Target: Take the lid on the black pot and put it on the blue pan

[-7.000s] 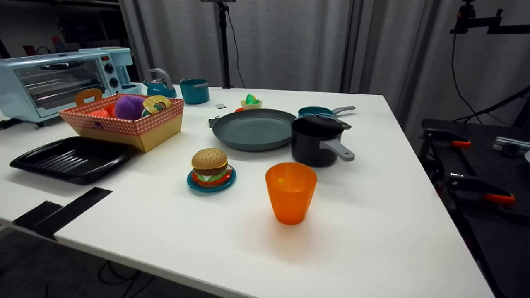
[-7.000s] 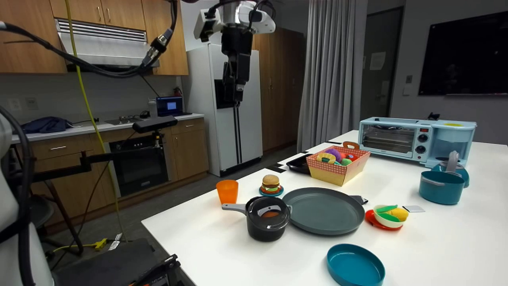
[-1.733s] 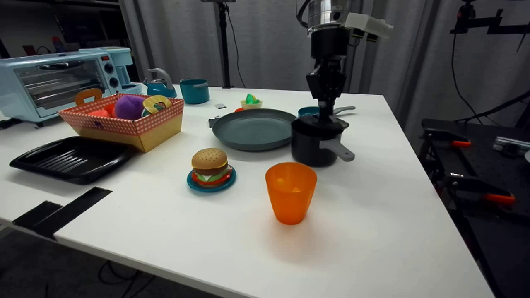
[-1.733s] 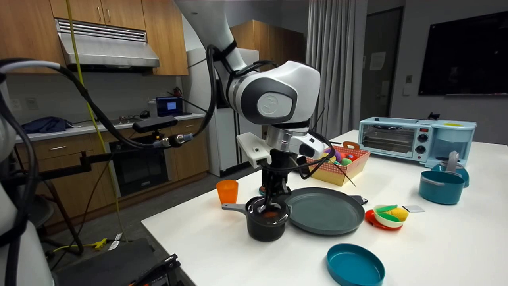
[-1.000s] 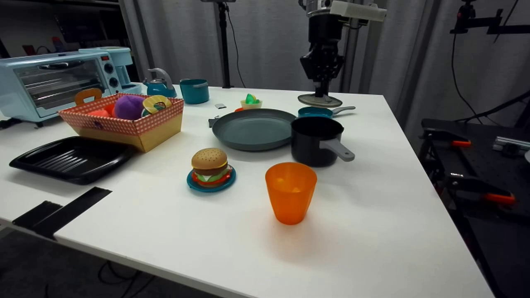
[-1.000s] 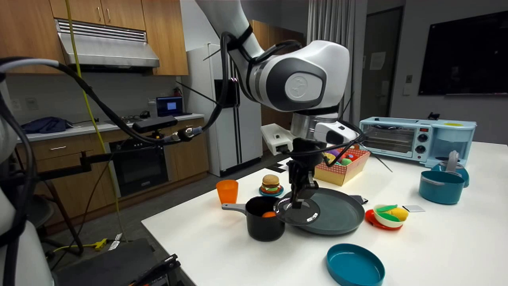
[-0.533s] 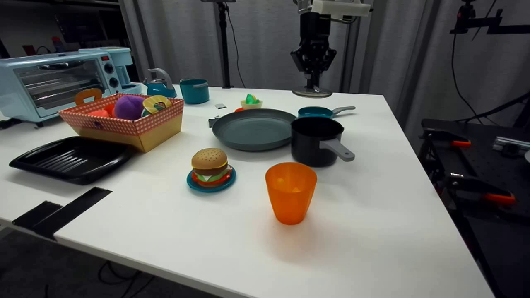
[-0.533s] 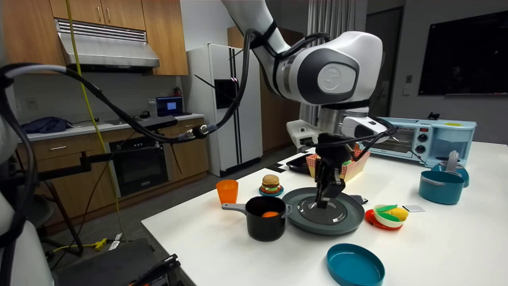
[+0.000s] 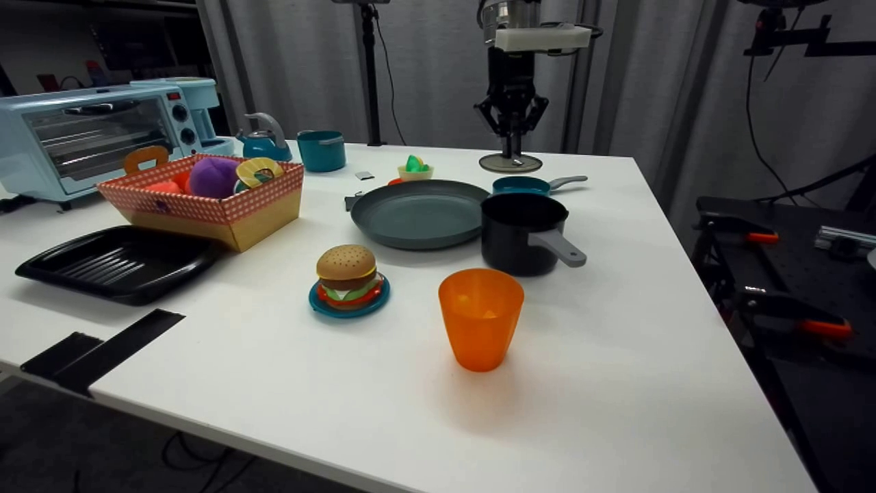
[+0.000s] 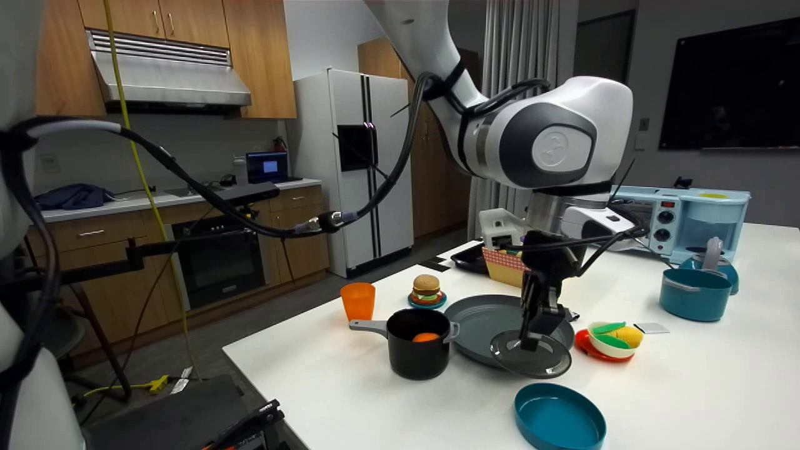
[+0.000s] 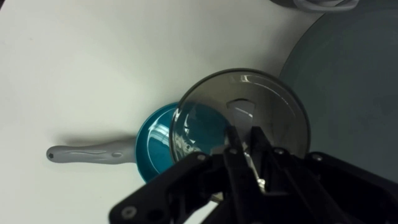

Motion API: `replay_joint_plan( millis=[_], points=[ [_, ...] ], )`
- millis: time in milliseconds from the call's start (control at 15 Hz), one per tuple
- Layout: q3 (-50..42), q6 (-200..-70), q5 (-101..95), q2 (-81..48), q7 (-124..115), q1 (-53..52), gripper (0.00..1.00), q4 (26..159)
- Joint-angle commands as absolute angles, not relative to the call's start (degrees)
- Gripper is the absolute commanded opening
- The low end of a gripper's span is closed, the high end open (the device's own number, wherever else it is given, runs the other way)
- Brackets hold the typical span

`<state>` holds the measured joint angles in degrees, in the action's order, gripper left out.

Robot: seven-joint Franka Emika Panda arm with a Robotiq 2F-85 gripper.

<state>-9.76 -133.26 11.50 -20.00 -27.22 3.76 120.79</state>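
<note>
Lid (image 10: 531,365), round, smoky and see-through with a darker rim, hangs above the white bench (image 9: 616,342), toward its far edge (in an exterior view), middle clamped in the black 2-finger gripper (image 11: 243,132).

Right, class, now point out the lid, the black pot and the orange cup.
The lid (image 10: 531,363): in an exterior view, on the near half of its disc.
The black pot (image 9: 510,241): in an exterior view, on its outer wall.
The orange cup (image 9: 480,322): in an exterior view, on its side.
</note>
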Motion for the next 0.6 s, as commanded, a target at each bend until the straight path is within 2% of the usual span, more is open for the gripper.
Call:
replay_joint_plan(
  millis=[0,533],
  points=[
    [-11.2,-132.4,9.9,-21.9,-31.7,3.7,0.04,119.6],
    [-13.2,-132.8,8.3,-23.9,-36.5,3.4,0.04,119.1]
  ],
)
